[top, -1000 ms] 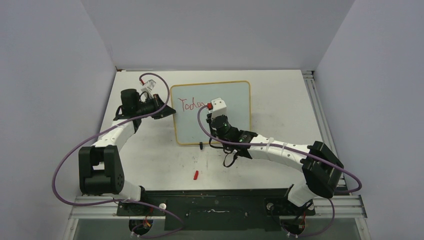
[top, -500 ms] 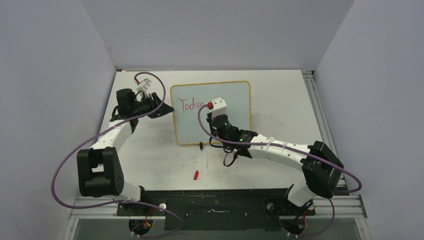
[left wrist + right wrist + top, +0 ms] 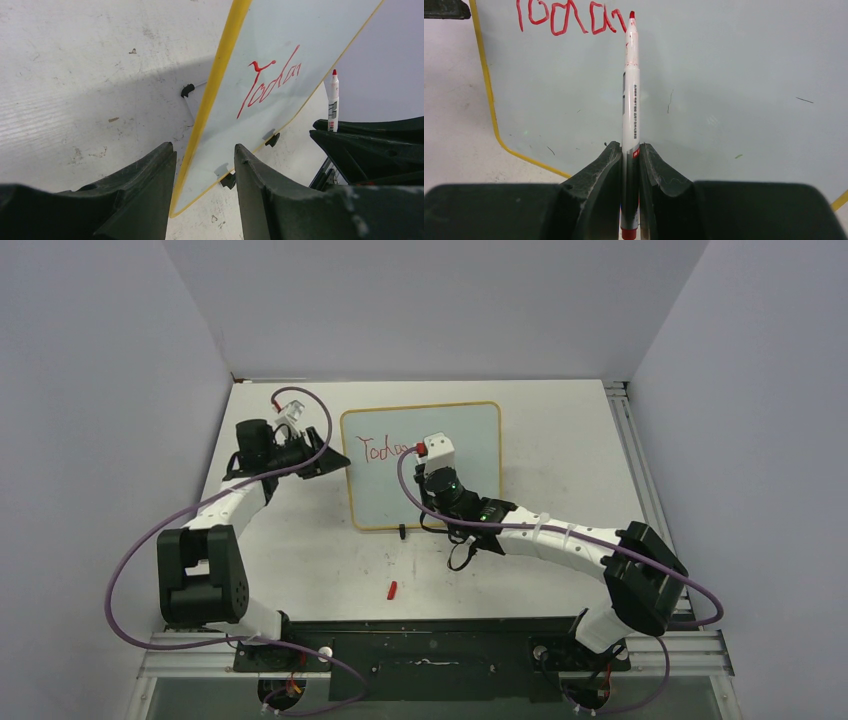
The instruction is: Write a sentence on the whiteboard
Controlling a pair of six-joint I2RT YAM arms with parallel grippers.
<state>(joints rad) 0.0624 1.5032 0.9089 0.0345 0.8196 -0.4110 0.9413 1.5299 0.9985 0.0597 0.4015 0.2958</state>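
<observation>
Top view: table (image 3: 560, 440) white and scuffed. The whiteboard (image 3: 475, 440) lies a little toward 12 o'clock from the table's middle, with its long side across and its yellow frame showing all round.

The sentence (image 3: 385, 450) has only its first word, in red at the board's 10 o'clock corner. It reads roughly "Today", and the last letter is partly hidden under the right wrist.

Left gripper (image 3: 205, 150): at the board's 9 o'clock edge. Its fingers are spread, one on each side of the yellow frame, and the board's corner runs between them. I cannot tell whether either finger touches the frame. The left wrist view shows the red word slanting up the glossy face. It also shows small black clip feet (image 3: 272, 139) under the board and a shadow beneath the near edge.

Right gripper (image 3: 629, 150): over the board, reaching in from 4 o'clock. Its fingers are pressed together on the barrel of a marker (image 3: 630, 100) with a white body, a red tip and a red end cap. In the right wrist view the marker points to 12 o'clock. Its tip sits just at 3 o'clock of the last red stroke. I cannot tell whether the tip touches the surface.

A small red cap (image 3: 392, 589) lies on the table at 6 o'clock of the board, well apart from it and touching neither arm.
</observation>
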